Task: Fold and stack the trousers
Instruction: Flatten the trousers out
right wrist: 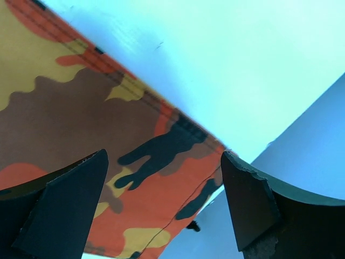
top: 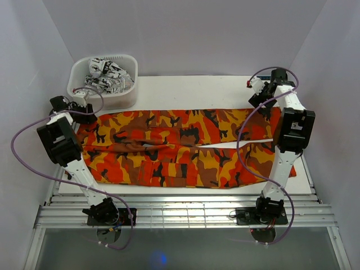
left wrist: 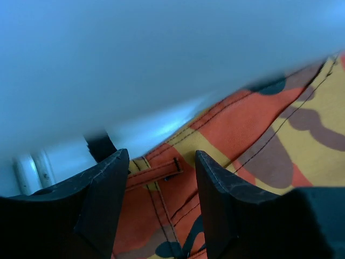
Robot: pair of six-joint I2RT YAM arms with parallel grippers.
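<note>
Orange camouflage trousers (top: 180,147) lie spread flat on the white table (top: 191,85), waist at the left and legs to the right. My left gripper (top: 85,117) is open over the far corner of the waistband. In the left wrist view (left wrist: 161,157) its fingers straddle a belt loop (left wrist: 156,171) without closing on it. My right gripper (top: 260,100) is open over the far leg's hem end. In the right wrist view (right wrist: 163,157) its fingers stand wide apart above the hem corner (right wrist: 188,135), holding nothing.
A white basket (top: 121,100) holding a black-and-white garment (top: 107,76) stands at the back left, close behind my left gripper; its blurred wall (left wrist: 161,54) fills the top of the left wrist view. White enclosure walls surround the table. A metal rail (top: 185,211) runs along the near edge.
</note>
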